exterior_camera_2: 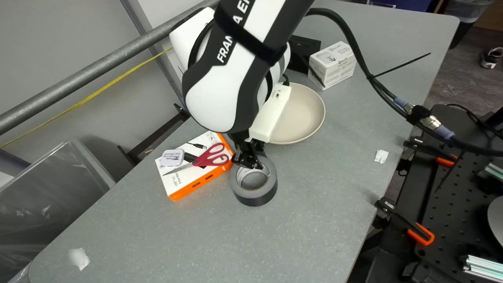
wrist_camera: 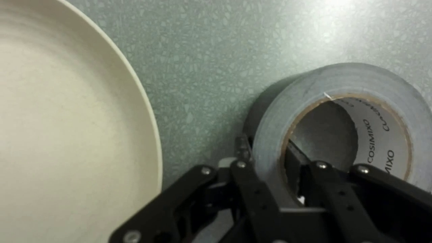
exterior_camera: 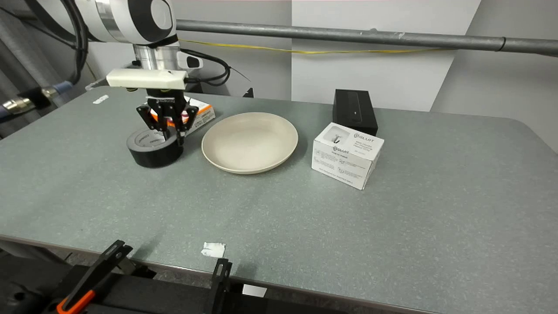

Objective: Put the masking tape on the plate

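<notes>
Black-sided masking tape (exterior_camera: pixel 151 157) sits leftmost, seemingly resting on the table (exterior_camera: pixel 348 235), outside the plate (exterior_camera: pixel 250 143). Just right, the gripper (exterior_camera: pixel 173 138) stands narrow on the tape's wall, 1 finger (wrist_camera: pixel 293 165) inside the ring and 1 outside, so the grasp looks made. Farther right lies the plate: lift, carry and release remain. The wrist view cuts off the plate's left side; in an exterior view the white mount (exterior_camera_2: pixel 271 114) hides part of it. How firm the pinch is I cannot tell.
</notes>
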`<action>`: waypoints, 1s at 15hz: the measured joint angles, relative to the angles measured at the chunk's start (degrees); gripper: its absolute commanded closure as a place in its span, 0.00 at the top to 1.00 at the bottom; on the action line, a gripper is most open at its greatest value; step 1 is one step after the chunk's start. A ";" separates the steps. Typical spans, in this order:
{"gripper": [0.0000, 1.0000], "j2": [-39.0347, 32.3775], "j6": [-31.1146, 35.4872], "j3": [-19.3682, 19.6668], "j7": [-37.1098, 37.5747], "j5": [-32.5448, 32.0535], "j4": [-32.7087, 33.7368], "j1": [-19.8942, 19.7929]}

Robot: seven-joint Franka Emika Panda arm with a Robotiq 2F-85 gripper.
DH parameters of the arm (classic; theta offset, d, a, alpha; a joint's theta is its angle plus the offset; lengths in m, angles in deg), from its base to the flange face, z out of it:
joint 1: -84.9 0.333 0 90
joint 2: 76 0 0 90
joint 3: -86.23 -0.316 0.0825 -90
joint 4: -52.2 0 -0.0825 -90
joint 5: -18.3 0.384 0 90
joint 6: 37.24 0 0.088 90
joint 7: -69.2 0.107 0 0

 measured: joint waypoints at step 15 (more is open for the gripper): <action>0.07 7.71 -8.50 8.79 0.47 5.00 2.02 -12.00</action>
